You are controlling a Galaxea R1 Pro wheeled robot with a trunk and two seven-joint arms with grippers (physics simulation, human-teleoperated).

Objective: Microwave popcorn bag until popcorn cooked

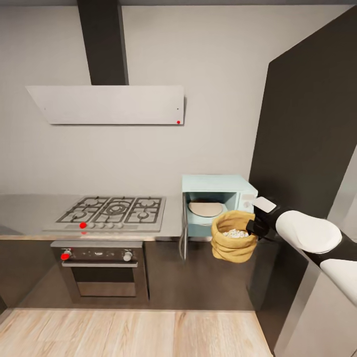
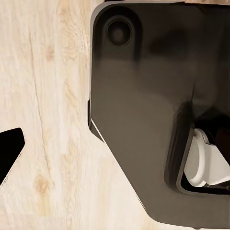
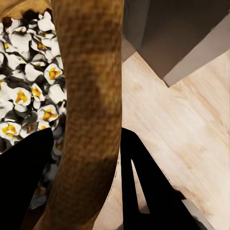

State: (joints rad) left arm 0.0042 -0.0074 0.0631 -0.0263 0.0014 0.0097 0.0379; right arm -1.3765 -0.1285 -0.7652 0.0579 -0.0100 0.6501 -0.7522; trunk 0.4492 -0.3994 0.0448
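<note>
Right gripper [image 1: 255, 229] is clamped on the rolled rim of the popcorn bag [image 1: 233, 243], one finger inside and one outside (seen close in the right wrist view). Bag is held in the air just in front of the open microwave [image 1: 218, 204], partly covering its doorway. Popped white-and-yellow popcorn [image 3: 28, 81] is heaped inside the bag. Microwave is set on the countertop [image 1: 25, 210], right of the gas hob [image 1: 113, 210]. Left gripper's state cannot be told.
</note>
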